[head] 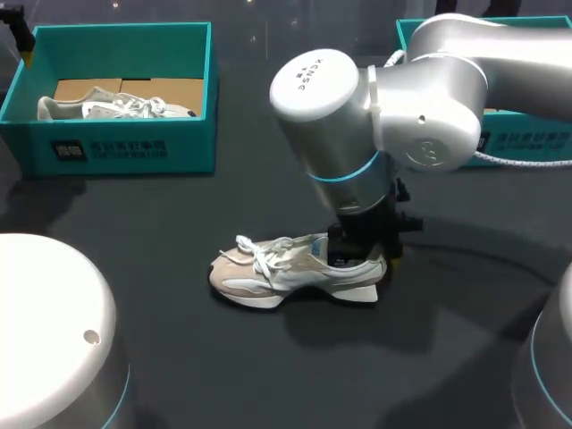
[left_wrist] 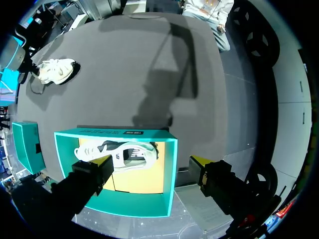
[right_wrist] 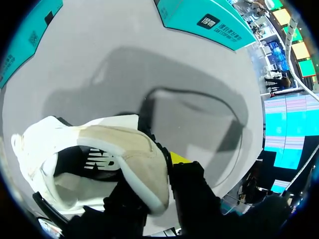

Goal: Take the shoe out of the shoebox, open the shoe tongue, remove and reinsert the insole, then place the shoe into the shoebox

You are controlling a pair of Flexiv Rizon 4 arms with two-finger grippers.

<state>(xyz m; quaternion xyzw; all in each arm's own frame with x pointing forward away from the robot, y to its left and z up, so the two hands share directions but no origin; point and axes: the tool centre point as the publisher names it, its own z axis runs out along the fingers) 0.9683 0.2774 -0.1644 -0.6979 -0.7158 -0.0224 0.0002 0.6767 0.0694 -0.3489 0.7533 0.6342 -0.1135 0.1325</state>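
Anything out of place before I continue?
Nothing stands out. The shoe stands upright on its sole, the right gripper clamped on its heel; the second shoe lies inside the shoebox, below the open left gripper.

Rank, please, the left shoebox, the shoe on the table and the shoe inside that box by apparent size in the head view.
Largest: left shoebox.
Next: shoe on the table.
Smallest: shoe inside the box, but it sits farther from the camera and the box wall hides part of it.
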